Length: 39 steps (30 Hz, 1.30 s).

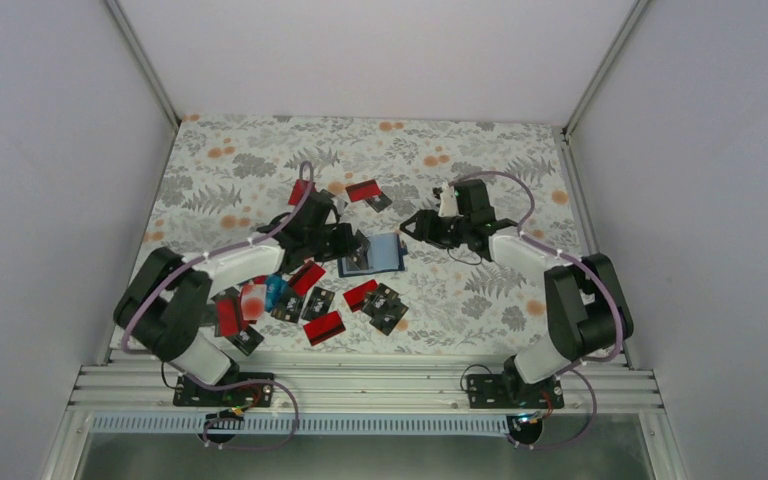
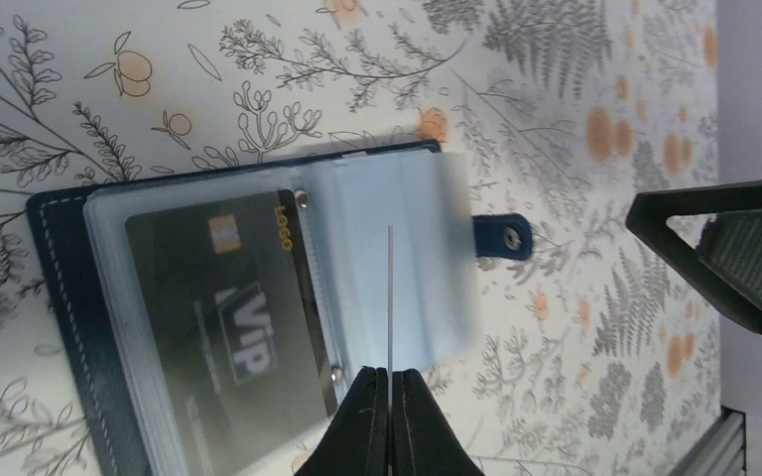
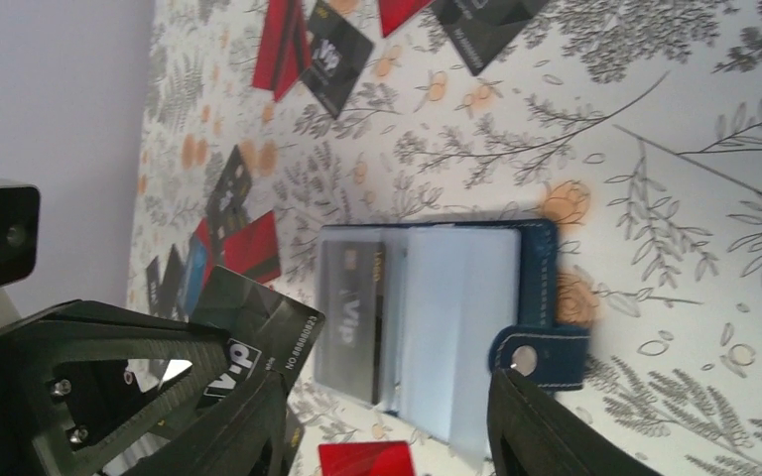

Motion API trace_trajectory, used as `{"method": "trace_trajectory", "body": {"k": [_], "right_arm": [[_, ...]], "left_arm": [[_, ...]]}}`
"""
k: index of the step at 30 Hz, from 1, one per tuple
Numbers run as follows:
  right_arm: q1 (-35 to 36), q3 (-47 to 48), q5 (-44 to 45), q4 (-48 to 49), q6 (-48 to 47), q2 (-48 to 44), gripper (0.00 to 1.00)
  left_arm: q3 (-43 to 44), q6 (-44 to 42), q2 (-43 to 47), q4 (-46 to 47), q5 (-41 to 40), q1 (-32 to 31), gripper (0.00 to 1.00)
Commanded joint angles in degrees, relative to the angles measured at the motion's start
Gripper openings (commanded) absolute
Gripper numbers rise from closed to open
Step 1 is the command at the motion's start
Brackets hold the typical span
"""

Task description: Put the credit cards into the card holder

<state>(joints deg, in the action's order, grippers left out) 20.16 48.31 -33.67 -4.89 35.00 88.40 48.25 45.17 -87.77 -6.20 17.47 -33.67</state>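
Pinching a black VIP card [image 3: 268,337], left pincer [image 2: 390,375] over open card holder [image 2: 55,258], right pincer [image 1: 415,225] spread beside

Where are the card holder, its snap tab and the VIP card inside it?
card holder [image 2: 60,297], left wrist view, navy cover's stitched edge.
snap tab [image 2: 509,236], left wrist view, on its stud.
VIP card [image 2: 223,307], left wrist view, middle of its black face.
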Motion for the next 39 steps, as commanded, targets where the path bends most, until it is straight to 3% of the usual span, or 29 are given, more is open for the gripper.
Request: {"method": "trace_trajectory", "body": {"k": [1, 9, 16, 27, 39], "right_arm": [[-0.10, 2.75, 5.62, -0.98, -1.63, 3.23, 0.49], [-0.21, 4.73, 11.38, -3.34, -2.47, 10.64, 0.33], [-0.21, 5.13, 10.19, -3.17, -3.26, 15.15, 0.22], [-0.01, 2.36, 5.18, -0.83, -4.23, 17.33, 0.14], [0.10, -1.10, 2.63, 1.21, -3.54, 16.31, 0.14]], "left_arm": [[4.02, 2.05, -5.75, 4.04, 0.30, -0.54, 0.02], [8.94, 1.46, -12.95, 3.50, 1.28, -0.63, 0.02], [9.22, 2.02, -15.83, 4.47, 2.68, -0.74, 0.02], [9.32, 2.58, -18.97, 6.16, 2.75, -1.91, 0.02], [8.02, 2.66, -20.44, 10.07, 2.72, -3.66, 0.02]]}}
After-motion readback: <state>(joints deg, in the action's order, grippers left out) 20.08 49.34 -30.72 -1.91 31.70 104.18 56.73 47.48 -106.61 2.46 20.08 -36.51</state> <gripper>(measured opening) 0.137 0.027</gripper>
